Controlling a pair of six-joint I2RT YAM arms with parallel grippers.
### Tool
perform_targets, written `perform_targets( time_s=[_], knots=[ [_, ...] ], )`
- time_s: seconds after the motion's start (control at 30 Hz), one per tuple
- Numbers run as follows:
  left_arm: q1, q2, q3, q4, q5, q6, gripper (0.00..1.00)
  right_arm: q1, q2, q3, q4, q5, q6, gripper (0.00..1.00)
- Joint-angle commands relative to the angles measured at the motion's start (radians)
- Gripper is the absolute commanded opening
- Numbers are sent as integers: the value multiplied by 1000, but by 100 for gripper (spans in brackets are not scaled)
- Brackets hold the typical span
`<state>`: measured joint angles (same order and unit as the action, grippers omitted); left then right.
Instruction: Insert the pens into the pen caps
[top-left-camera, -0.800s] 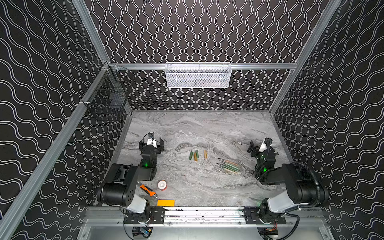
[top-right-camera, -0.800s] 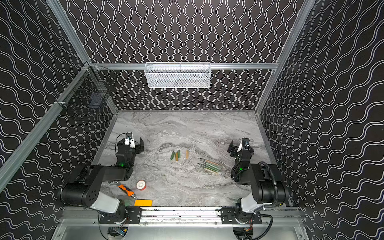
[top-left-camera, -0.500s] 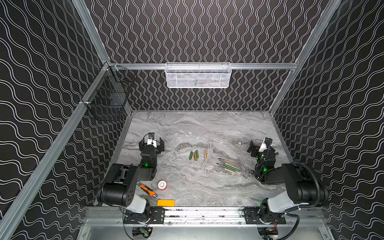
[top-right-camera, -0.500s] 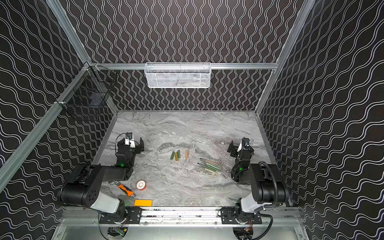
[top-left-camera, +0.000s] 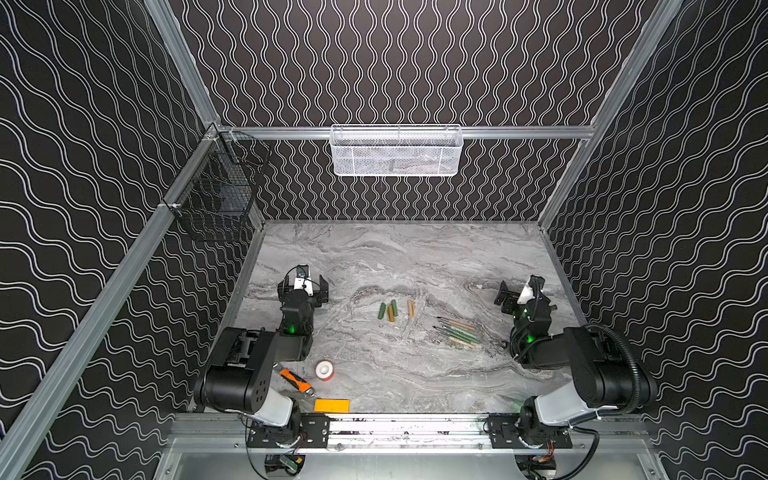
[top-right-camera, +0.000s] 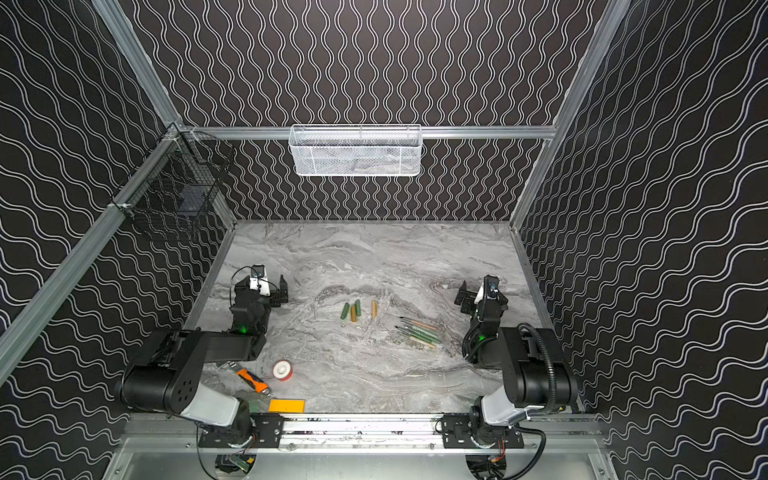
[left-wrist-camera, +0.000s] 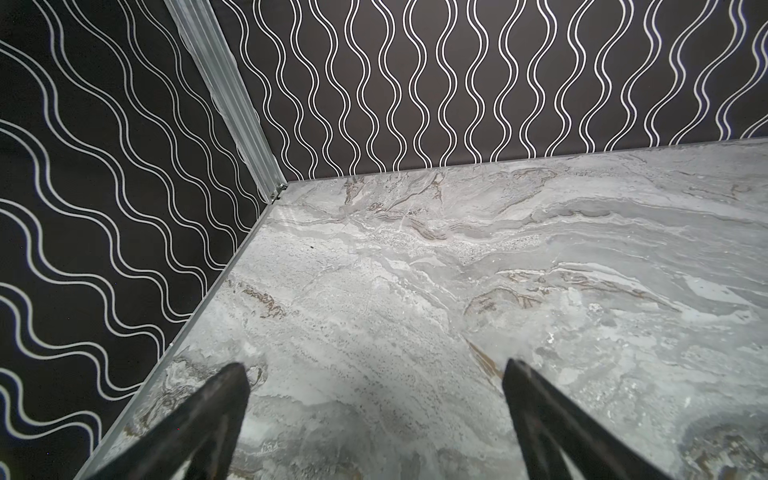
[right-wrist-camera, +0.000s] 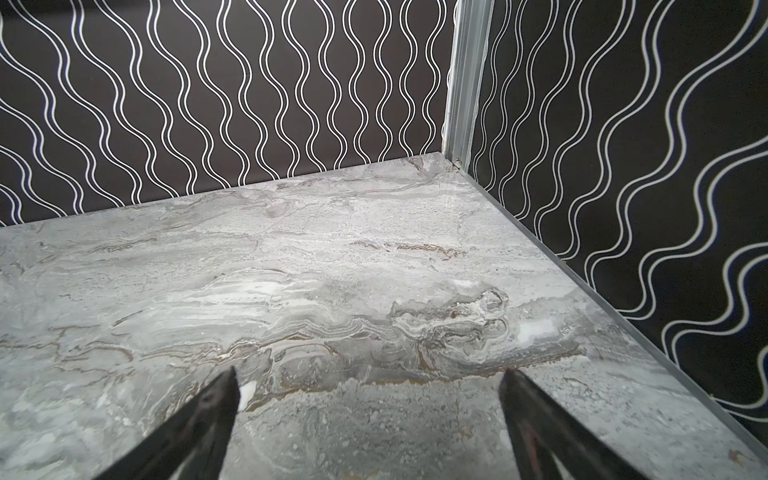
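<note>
Jaws of the left gripper (top-left-camera: 302, 290) stood wide apart and empty near the left wall, over the marble table (top-left-camera: 395, 253). Toward the middle we saw the pen caps (top-left-camera: 392, 309), four short green and tan tubes lying close together. Just right of them lay the pens (top-left-camera: 457, 332), bunched side by side, dark tips pointing left. Well apart at the right, the right gripper (top-left-camera: 519, 293) was likewise spread, holding nothing.
</note>
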<state>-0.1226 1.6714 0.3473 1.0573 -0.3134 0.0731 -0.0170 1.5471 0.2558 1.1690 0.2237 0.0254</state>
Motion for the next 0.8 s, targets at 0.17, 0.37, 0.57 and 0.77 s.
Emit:
perform_targets(
  time_s=[0.17, 0.37, 0.57, 0.77],
  knots=[
    [3, -4, 3, 24, 111, 21, 99, 1, -1, 3, 26, 0, 1, 100],
    [4, -6, 8, 9, 148, 25, 98, 1, -1, 3, 26, -1, 1, 100],
    [2, -20, -10, 34, 155, 40, 99, 1, -1, 3, 26, 0, 1, 100],
    [-88, -141, 34, -139, 1, 80, 99, 1, 0, 3, 28, 0, 1, 100]
  ],
)
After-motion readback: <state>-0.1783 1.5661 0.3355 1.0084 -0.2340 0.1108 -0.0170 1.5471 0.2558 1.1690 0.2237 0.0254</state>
